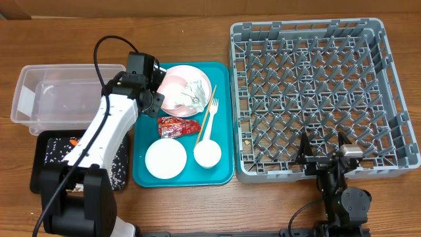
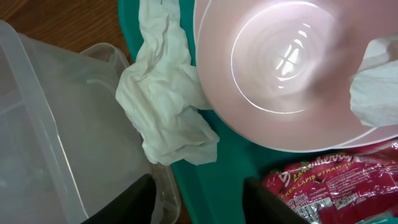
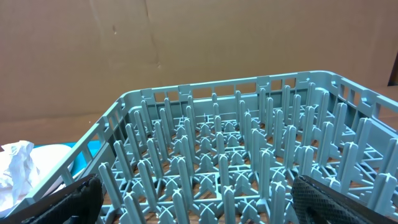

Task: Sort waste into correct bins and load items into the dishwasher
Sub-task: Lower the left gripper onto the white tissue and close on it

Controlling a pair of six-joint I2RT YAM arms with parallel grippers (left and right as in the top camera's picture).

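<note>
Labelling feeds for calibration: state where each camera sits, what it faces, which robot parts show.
Overhead: above the table, looking down at teal tray, grey rack; left gripper and right gripper show.
Left wrist: on the left arm, looking down at a napkin beside the pink plate; its fingertips at bottom.
Right wrist: on the right arm, looking across the grey rack toward a brown wall; fingertips in bottom corners.
Shared: pink plate and red wrapper, in overhead and left wrist.

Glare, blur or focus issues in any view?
Left wrist: white glare on the pink plate, napkin sharp. Right wrist: own fingers out of focus, dish rack sharp. Overhead: even light, no blur.
</note>
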